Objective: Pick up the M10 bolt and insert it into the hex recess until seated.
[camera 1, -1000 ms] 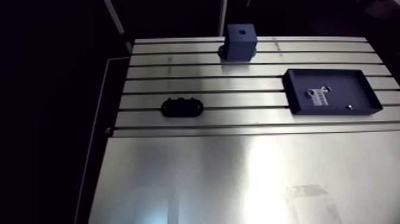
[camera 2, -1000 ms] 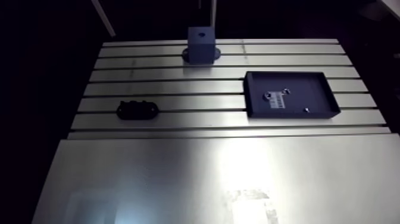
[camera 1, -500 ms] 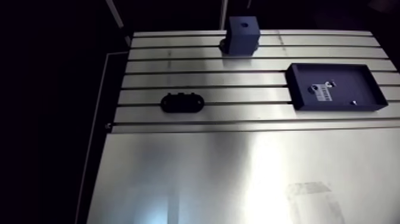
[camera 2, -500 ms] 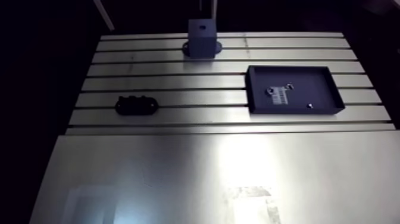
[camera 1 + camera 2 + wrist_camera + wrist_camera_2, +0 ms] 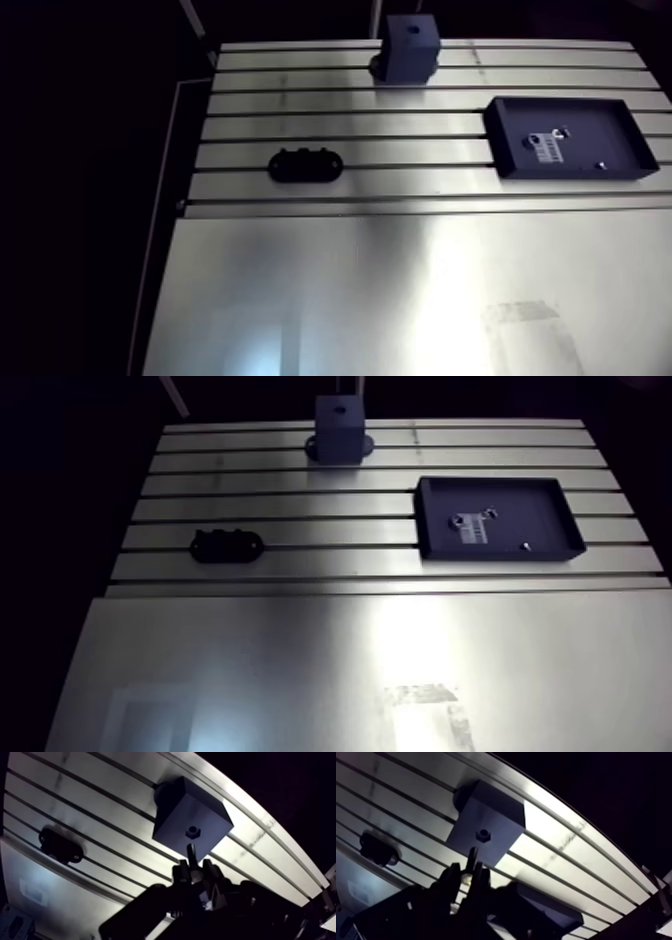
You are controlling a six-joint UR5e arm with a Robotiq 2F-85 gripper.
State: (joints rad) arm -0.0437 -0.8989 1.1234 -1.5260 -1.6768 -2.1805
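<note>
Gripper (image 5: 194, 871) pinched narrow on M10 bolt (image 5: 190, 851). Shank pokes out ahead of fingertips, aimed at hex recess (image 5: 192, 831) in top of dark block (image 5: 175, 814) just ahead. Looks lined up for insertion, not yet seated.

Dim surround; strong glare on table (image 5: 430, 290); wrist view slots curved.

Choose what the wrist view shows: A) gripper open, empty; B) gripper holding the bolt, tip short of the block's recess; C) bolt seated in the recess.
B: the bolt sticks out from the gripper, its tip short of the empty recess in the block.
</note>
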